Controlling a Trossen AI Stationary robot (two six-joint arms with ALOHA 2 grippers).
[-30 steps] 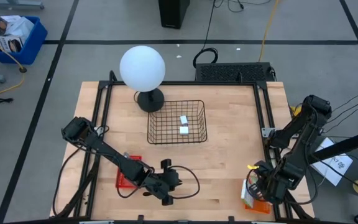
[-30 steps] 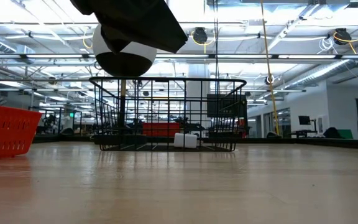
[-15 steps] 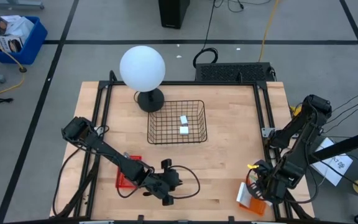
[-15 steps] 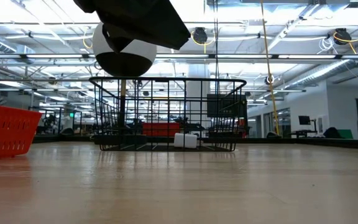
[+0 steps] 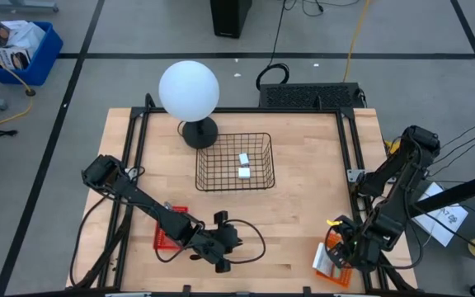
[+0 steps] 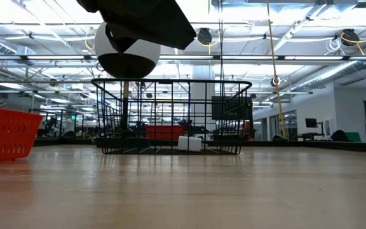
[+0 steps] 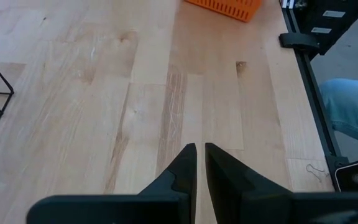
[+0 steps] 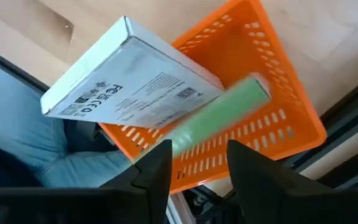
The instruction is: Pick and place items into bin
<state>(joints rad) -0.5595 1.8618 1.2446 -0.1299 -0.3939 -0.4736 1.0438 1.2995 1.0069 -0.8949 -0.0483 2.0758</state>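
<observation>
I saw that my right gripper (image 8: pixel 194 165) had opened its fingers over the orange basket (image 8: pixel 272 118) in the last second, and the white box (image 8: pixel 129 78) had tipped at the basket edge; I judged the gripper was letting go of the green item. Its label showed "FC CE". My left gripper (image 7: pixel 200 163) stayed closed, empty. Two white blocks (image 5: pixel 243 165) lay in the wire bin (image 5: pixel 234 162).
</observation>
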